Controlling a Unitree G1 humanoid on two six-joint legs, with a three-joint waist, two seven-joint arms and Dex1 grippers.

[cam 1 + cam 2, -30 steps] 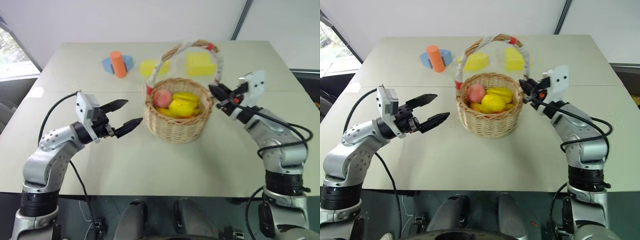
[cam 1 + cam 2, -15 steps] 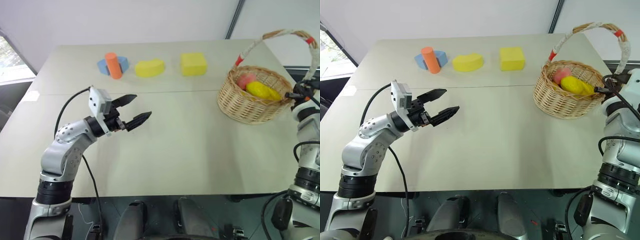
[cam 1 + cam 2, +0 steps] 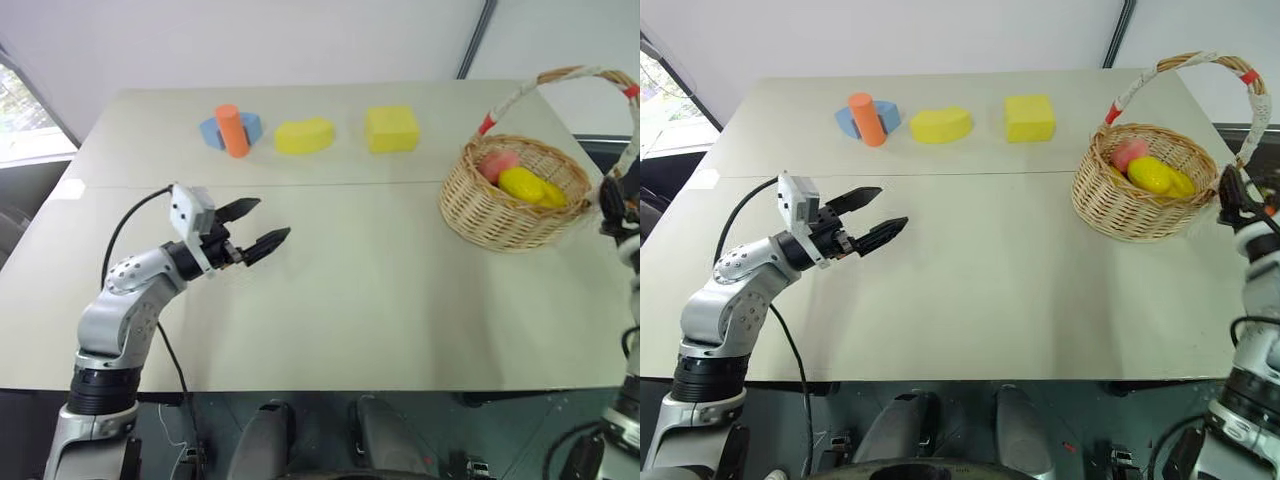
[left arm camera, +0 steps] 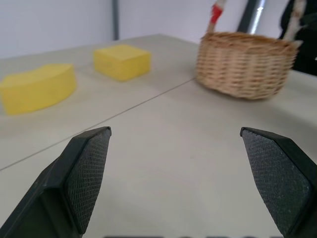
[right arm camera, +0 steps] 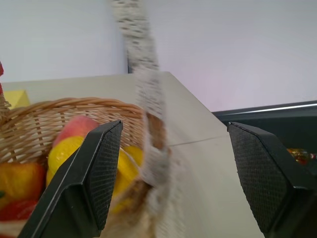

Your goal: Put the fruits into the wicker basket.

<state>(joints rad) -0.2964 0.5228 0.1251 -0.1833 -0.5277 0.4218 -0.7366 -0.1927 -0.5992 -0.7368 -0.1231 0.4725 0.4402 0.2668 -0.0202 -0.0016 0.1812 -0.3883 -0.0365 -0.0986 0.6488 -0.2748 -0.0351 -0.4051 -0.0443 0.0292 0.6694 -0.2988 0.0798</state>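
The wicker basket (image 3: 1140, 200) stands at the table's right side. Its cloth-wrapped handle (image 3: 1170, 70) arches over it. Inside lie the fruits: a pink peach (image 3: 1129, 153) and a yellow lemon (image 3: 1152, 175), with more yellow pieces beside them. My right gripper (image 5: 174, 126) is open at the basket's right rim. The handle's foot (image 5: 151, 129) stands between its fingers (image 5: 94, 178), apart from both. My left gripper (image 3: 255, 227) hovers open over the table's left half, with nothing between its fingers (image 4: 86, 168).
At the back of the table sit an orange cylinder (image 3: 234, 130) on a blue piece, a yellow half-round foam block (image 3: 304, 136) and a yellow square block (image 3: 391, 128). The table's right edge runs just past the basket.
The basket went from the table's middle to its right side with my right gripper shut on the handle. That gripper has since opened and let go. My left gripper dropped slightly.
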